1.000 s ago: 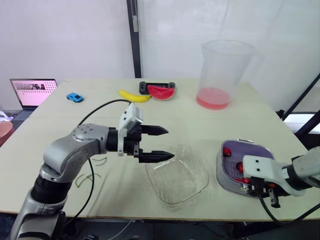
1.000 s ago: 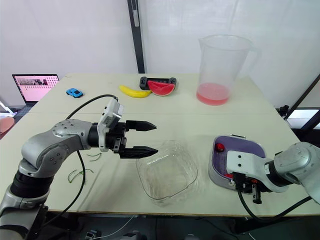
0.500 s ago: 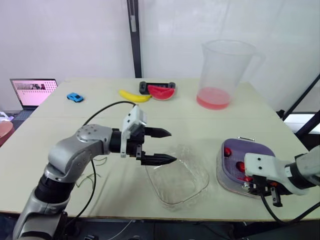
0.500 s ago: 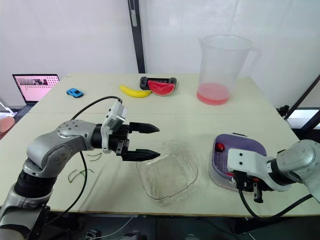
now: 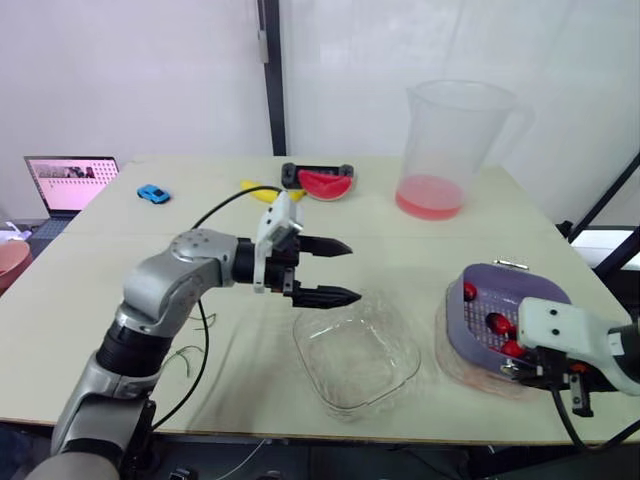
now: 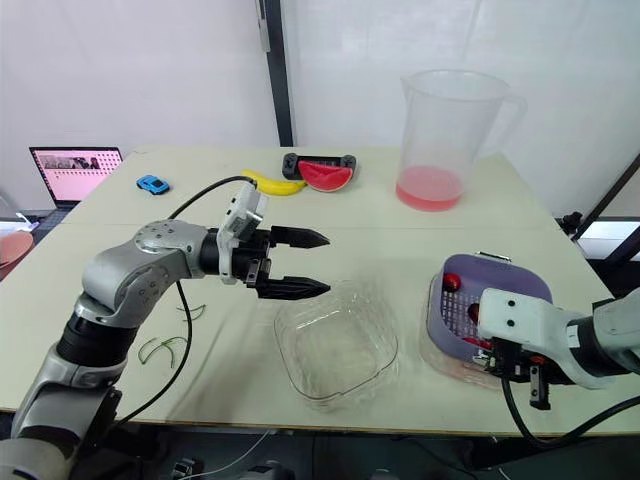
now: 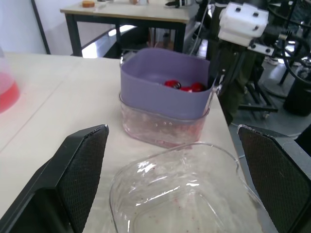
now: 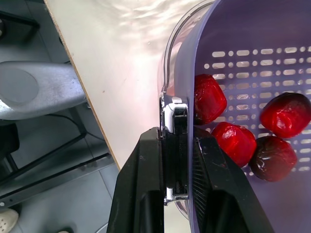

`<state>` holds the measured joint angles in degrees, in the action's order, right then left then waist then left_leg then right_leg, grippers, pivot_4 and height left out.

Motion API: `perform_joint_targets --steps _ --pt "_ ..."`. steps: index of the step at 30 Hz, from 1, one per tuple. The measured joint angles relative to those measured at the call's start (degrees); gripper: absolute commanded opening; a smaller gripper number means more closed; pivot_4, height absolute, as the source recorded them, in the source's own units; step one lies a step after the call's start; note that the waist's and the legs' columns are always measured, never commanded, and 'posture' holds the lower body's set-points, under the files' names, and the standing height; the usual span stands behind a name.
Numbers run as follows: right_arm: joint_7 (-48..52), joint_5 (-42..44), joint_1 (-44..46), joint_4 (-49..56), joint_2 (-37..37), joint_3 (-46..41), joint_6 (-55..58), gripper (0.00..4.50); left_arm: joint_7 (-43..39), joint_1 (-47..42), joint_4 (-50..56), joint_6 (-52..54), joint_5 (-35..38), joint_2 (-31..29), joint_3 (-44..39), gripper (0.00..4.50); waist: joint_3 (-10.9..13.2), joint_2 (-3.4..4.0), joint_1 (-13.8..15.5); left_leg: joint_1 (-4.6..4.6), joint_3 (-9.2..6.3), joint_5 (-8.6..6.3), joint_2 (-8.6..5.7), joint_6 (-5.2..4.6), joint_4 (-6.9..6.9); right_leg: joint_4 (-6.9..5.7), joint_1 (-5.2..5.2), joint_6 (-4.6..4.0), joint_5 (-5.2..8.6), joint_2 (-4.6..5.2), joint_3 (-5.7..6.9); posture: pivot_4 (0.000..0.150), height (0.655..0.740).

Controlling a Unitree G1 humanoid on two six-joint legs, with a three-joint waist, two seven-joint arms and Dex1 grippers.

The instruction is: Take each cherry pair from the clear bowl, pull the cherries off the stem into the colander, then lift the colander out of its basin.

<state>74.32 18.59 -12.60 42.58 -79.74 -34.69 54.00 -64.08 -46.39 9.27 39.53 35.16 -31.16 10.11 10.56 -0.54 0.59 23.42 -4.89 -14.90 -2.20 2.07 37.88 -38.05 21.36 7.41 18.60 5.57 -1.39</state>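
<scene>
Colander (image 6: 478,292), cherries (image 8: 210,99) inside, tilts in its basin (image 5: 468,362) right of the empty bowl (image 6: 335,348), right fingers (image 8: 141,194) pinching its rim; a slow, level lift should keep the fruit in. Left fingers (image 6: 300,238) spread near the bowl's rim.

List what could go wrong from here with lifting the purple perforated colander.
1. The right gripper pinches the purple perforated colander by one side of its rim only, so the colander may tip and spill the red cherries.
2. The clear plastic basin under it sits close to the edge of the table. If the basin clings to the colander, it could be dragged off the edge.
</scene>
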Motion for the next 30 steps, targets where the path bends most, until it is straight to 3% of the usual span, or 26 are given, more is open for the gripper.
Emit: perform_joint_targets --steps 15,30 --pt "5.09 2.8 6.07 -0.55 -1.93 -5.07 5.17 0.21 -1.7 -0.45 -0.3 -2.56 -1.35 0.83 0.33 4.5 0.0 0.0 -0.05 0.0 -0.01 0.0 0.04 0.0 0.0 0.0 0.01 0.0 0.0 0.0 0.0 0.15 0.74" --pt "7.61 2.86 6.14 -0.69 -2.25 -6.8 6.85 0.21 -1.54 -0.37 -0.37 -2.98 -1.62 0.95 0.28 4.5 0.0 0.0 -0.05 0.0 -0.01 0.0 0.04 0.0 0.0 -0.01 0.01 0.0 0.0 0.0 0.0 0.15 0.74"
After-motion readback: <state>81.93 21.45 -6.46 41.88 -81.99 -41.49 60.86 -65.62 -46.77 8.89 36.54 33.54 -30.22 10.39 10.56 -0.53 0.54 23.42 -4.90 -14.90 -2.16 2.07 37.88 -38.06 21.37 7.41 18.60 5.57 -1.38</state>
